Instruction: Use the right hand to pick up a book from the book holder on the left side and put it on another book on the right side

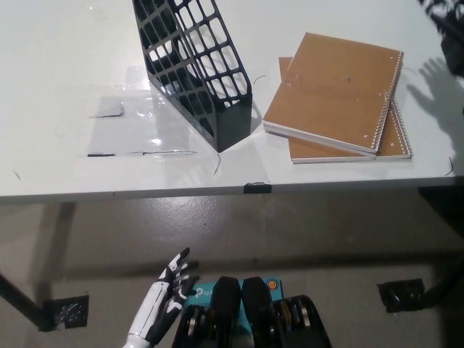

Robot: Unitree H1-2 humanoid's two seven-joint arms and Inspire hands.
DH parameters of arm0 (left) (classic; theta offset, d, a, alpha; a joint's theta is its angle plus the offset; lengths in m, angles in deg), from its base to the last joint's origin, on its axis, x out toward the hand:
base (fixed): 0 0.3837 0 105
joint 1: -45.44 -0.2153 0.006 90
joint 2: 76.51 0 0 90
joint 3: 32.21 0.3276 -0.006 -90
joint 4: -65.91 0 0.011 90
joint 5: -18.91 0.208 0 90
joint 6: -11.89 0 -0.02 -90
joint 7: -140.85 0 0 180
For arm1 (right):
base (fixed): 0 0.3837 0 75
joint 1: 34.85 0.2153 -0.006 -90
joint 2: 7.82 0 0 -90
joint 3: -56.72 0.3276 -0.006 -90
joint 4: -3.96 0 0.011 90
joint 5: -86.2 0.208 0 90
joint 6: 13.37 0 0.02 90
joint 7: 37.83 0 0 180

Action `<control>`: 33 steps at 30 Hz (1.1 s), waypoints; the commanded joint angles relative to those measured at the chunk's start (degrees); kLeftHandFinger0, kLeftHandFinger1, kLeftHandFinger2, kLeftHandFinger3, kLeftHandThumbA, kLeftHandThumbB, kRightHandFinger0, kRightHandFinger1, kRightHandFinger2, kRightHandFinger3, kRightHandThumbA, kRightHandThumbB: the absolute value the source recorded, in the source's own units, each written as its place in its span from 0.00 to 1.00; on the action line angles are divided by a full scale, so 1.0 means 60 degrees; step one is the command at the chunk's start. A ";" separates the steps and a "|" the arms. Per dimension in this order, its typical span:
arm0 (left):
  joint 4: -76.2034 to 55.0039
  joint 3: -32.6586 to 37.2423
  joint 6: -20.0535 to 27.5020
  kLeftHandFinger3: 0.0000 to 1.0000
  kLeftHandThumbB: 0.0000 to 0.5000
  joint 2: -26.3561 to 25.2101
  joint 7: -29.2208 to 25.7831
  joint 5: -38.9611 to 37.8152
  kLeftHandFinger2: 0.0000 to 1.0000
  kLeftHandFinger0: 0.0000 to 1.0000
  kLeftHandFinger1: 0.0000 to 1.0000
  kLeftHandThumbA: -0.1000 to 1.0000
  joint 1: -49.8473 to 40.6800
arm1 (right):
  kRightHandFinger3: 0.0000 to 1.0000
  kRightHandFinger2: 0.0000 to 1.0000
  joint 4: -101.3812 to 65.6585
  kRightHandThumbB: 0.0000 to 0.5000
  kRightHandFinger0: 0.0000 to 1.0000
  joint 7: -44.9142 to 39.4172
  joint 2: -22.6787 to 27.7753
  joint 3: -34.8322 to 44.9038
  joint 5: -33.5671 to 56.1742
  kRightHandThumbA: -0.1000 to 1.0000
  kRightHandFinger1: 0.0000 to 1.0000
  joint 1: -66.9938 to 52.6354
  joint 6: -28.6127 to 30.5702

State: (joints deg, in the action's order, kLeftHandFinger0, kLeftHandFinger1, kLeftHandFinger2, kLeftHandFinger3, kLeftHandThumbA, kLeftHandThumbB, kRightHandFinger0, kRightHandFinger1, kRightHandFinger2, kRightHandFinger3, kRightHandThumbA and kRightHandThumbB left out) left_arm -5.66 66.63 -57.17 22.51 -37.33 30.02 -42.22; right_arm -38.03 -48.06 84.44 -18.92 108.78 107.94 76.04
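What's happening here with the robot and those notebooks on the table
Nothing is being held right now. A brown spiral book lies flat on top of another brown book on the right side of the white table, so the stacking looks done. The black book holder stands to their left. The black right robot hand is at the top right edge, off the books. The white left robot hand hangs open below the table edge.

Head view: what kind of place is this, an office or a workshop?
Probably a lab or test room set up like an office desk. A plain white table carries a black mesh book holder and two stacked spiral notebooks, with tape marks on it and a bare concrete floor.
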 commanded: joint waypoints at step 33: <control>-0.0700 -0.0436 0.0341 1.00 0.37 -0.0114 0.0096 -0.0478 1.00 1.00 1.00 1.00 0.0272 | 1.00 1.00 -0.7239 0.52 1.00 0.0241 -0.2033 -0.2974 -0.3011 0.77 1.00 -0.8021 0.2095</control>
State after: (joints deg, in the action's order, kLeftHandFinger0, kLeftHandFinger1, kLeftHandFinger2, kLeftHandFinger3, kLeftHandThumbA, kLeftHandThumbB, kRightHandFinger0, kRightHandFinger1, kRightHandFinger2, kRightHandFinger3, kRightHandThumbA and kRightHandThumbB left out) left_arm -7.87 64.14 -57.07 22.02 -37.27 28.22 -40.37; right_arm -85.45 -47.87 71.12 -36.16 97.08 59.56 82.51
